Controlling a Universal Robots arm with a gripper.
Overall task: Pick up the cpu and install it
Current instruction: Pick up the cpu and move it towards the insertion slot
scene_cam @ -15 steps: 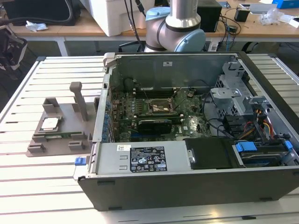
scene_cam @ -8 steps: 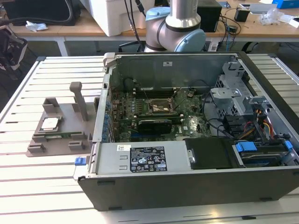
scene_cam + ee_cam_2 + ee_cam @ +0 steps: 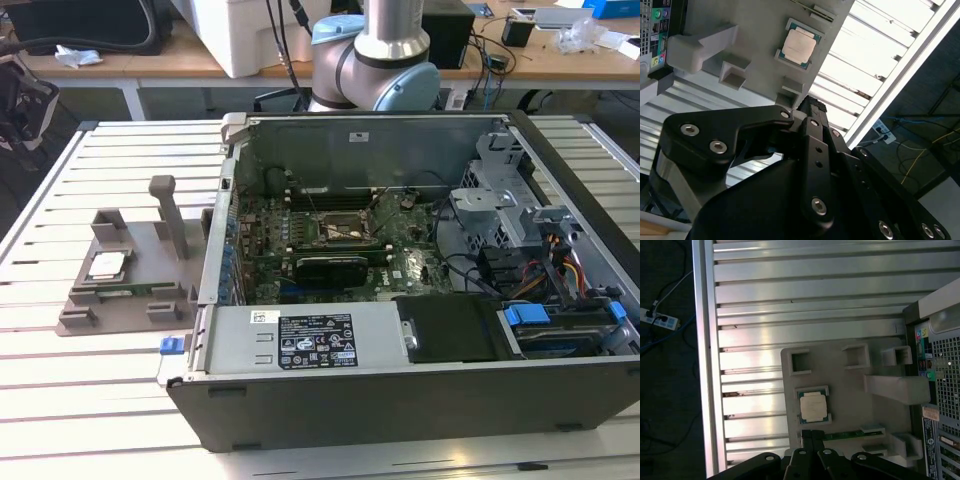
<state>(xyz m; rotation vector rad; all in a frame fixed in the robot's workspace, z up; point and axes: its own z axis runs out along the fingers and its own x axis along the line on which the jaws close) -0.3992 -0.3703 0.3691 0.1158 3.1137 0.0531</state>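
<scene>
Well, start at the exterior view's left: your small flat square cpu with the silver-grey metal top (image 3: 107, 265) lies flat in its pocket of the grey moulded plastic fixture (image 3: 150, 240), which rests on the slatted aluminium counter (image 3: 90, 400). In the first wrist view the black-fingered pincer (image 3: 809, 434) hangs above that fixture, its tips pressed together with nothing between them. It is well above the chip and the long narrow green memory stick (image 3: 842, 434). Further right stands the open black computer case (image 3: 400, 410) with its square metal-framed motherboard socket (image 3: 335, 232). You risk striking the chip's lid or the stick if closed tips descend. An off-centre grip could tilt the chip and damage the socket.
</scene>
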